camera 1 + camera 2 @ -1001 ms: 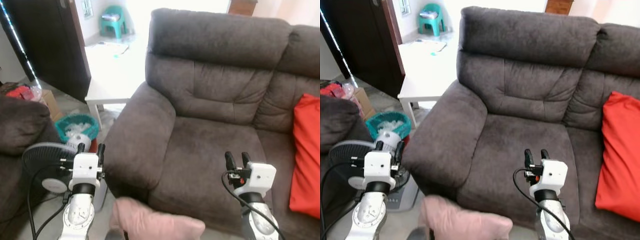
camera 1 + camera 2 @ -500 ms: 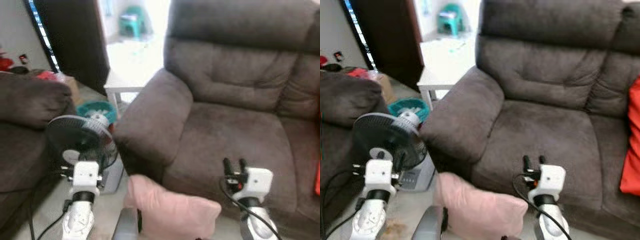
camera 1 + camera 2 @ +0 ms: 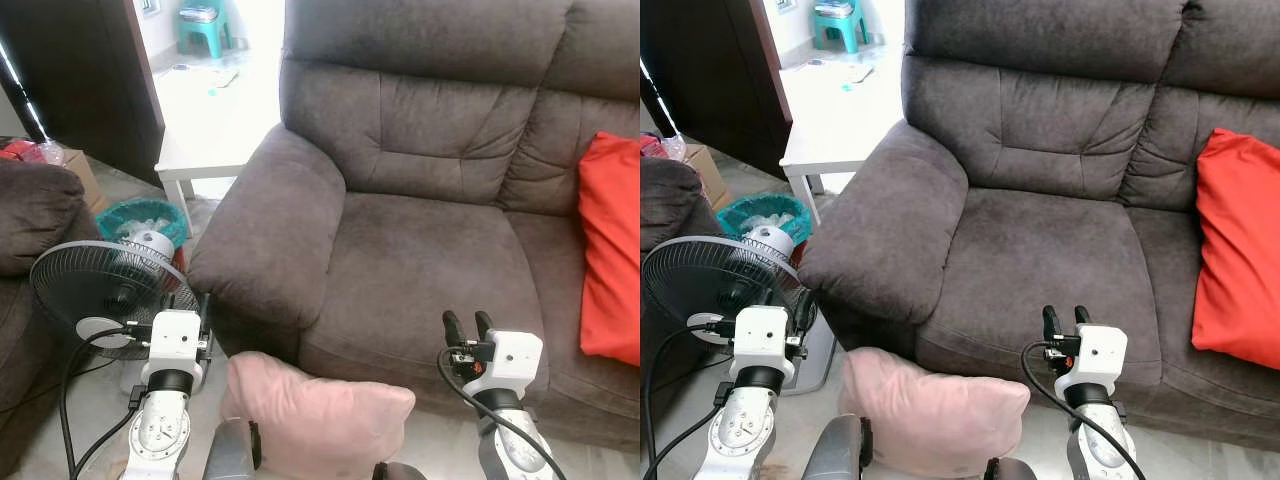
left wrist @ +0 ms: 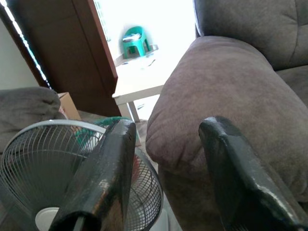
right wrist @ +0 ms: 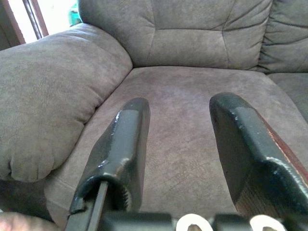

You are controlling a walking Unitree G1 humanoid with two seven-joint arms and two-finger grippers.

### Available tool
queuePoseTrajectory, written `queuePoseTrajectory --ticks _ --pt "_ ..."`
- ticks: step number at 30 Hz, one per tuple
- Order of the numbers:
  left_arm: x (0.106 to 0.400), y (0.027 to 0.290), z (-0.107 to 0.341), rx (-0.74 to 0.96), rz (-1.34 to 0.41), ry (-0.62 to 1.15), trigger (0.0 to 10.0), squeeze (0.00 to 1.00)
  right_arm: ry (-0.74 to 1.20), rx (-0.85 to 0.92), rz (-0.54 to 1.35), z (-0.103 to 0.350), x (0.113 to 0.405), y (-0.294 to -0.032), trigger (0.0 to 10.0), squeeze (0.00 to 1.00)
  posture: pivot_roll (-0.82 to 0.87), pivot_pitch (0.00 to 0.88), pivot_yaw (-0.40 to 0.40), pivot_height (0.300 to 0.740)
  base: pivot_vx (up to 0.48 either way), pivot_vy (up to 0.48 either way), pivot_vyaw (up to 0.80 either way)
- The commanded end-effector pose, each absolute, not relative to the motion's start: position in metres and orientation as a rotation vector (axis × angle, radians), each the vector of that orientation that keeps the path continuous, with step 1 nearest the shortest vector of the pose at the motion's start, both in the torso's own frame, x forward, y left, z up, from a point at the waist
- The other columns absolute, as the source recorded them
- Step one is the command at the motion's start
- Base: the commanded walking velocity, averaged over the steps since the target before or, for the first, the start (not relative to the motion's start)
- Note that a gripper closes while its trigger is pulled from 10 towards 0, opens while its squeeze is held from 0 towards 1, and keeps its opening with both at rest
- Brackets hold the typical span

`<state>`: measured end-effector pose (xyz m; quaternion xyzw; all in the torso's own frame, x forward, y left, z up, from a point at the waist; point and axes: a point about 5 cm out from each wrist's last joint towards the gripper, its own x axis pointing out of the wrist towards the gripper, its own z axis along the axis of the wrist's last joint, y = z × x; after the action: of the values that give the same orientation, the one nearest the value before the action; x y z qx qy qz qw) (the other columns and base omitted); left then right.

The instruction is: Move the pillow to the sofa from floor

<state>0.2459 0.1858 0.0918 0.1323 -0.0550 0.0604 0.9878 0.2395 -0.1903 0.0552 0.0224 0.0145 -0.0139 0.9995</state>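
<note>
A pale pink pillow (image 3: pixel 315 412) lies on the floor against the front of the dark grey sofa (image 3: pixel 430 260), below its left armrest. My left gripper (image 3: pixel 186 305) is raised to the left of the pillow, open, with the armrest and a fan beyond its fingers (image 4: pixel 103 183). My right gripper (image 3: pixel 467 326) is raised to the right of the pillow, over the front edge of the seat cushion (image 5: pixel 178 125), open and holding nothing.
A red cushion (image 3: pixel 608 250) leans at the sofa's right end. A standing fan (image 3: pixel 100 295) is at the left by another dark sofa (image 3: pixel 35 220). A teal basket (image 3: pixel 140 220), a white low table (image 3: pixel 205 150) and a dark door (image 3: pixel 80 70) stand behind.
The camera has swung back to the right and the picture has sharpened; more of the red cushion shows again. Both grippers stay raised and open, and the pillow stays on the floor.
</note>
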Motion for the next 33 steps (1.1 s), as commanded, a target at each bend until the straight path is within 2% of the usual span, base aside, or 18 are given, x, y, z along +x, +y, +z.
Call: queuePoseTrajectory --ticks 1,6,27,33 --pt "0.2475 0.1851 0.0929 0.256 0.119 -0.116 10.0 0.0 0.031 0.036 -0.038 0.0563 0.2406 -0.1938 10.0 0.0 0.1 0.011 -0.056 0.618 0.0 0.0 0.0" --pt "0.2474 0.1856 0.0934 0.258 0.122 -0.119 10.0 0.0 0.042 0.036 -0.036 0.0533 0.2399 -0.1944 10.0 0.0 0.11 0.013 -0.056 0.584 0.0 0.0 0.0" --pt "0.2497 0.1844 0.0904 0.255 0.11 -0.104 10.0 0.0 0.065 0.031 -0.015 0.0489 0.2399 -0.1925 10.0 0.0 0.1 0.016 -0.058 0.584 0.0 0.0 0.0" --pt "0.2501 0.1844 0.0901 0.254 0.112 -0.103 10.0 0.0 0.077 0.023 -0.011 0.0475 0.2398 -0.1911 10.0 0.0 0.1 0.018 -0.059 0.554 0.0 0.0 0.0"
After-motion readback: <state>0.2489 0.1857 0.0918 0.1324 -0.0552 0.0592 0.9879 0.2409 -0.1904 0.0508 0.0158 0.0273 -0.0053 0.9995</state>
